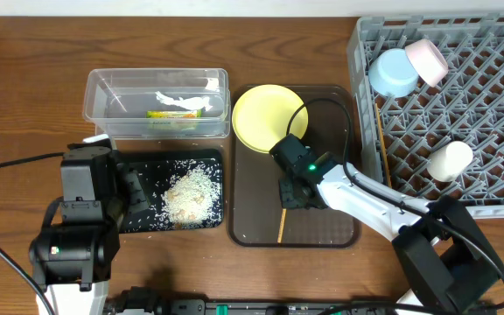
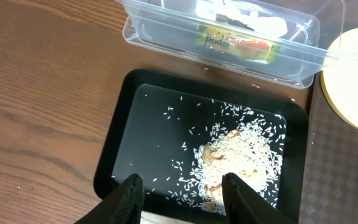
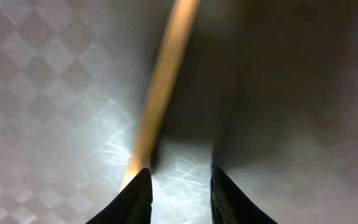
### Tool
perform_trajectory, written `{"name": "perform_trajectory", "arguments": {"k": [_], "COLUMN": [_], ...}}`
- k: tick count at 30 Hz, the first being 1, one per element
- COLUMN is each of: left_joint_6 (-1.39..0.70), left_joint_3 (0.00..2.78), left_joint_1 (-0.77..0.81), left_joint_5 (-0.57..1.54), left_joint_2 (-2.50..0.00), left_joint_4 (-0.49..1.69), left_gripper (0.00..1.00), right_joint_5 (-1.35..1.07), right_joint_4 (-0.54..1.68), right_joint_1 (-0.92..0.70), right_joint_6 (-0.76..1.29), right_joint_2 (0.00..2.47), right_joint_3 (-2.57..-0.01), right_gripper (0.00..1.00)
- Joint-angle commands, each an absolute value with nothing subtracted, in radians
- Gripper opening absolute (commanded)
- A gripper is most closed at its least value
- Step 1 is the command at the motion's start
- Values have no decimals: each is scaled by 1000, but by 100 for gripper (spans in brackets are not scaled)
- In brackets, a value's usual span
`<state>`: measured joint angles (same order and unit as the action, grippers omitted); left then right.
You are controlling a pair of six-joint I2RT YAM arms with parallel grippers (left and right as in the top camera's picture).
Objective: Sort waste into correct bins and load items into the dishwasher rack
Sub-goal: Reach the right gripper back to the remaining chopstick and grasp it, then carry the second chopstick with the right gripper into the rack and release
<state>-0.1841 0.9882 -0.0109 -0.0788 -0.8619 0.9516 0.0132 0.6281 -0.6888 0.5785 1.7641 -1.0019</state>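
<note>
Low over the brown tray (image 1: 326, 229), my right gripper (image 1: 289, 194) stands open. In the right wrist view a wooden chopstick (image 3: 163, 81) runs up from the left fingertip (image 3: 138, 186), and bare tray shows between the fingers of the gripper (image 3: 180, 177). The chopstick's end (image 1: 281, 226) sticks out below the gripper. The yellow plate (image 1: 265, 114) rests on the tray's far end. My left gripper (image 2: 182, 180) is open and empty over the black tub's (image 2: 120, 124) near edge, by the rice scraps (image 2: 247, 149). The wrapper (image 1: 178, 109) lies in the clear tub (image 1: 94, 96).
At the right, the grey rack (image 1: 497, 96) holds a blue bowl (image 1: 392, 74), a pinkish bowl (image 1: 429, 59) and a pale cup (image 1: 449, 160). Another chopstick (image 1: 382, 149) lies along its left wall. The right arm's cable arcs over the tray.
</note>
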Motion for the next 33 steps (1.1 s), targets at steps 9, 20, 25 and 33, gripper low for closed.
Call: {"name": "perform_trajectory", "arguments": {"k": [9,20,25,33], "left_joint_6": [-197,-197,-197,-197], "left_joint_3": [985,985,985,985], "left_joint_1": [-8,-8,-8,-8], "left_joint_5": [-87,-87,-87,-87], "left_joint_2": [-862,-862,-862,-862], "left_joint_4": [957,957,957,957], "left_gripper": [45,45,45,45], "right_joint_5": [-127,-26,-26,-11], "right_joint_4": [599,593,595,641], "right_joint_1": [-695,-727,-728,-726], "right_joint_6": [635,636,636,636], "right_joint_2": [1741,1776,1803,1825], "right_joint_3": [-1040,-1034,-1034,-1034], "right_gripper": [27,31,24,5]}}
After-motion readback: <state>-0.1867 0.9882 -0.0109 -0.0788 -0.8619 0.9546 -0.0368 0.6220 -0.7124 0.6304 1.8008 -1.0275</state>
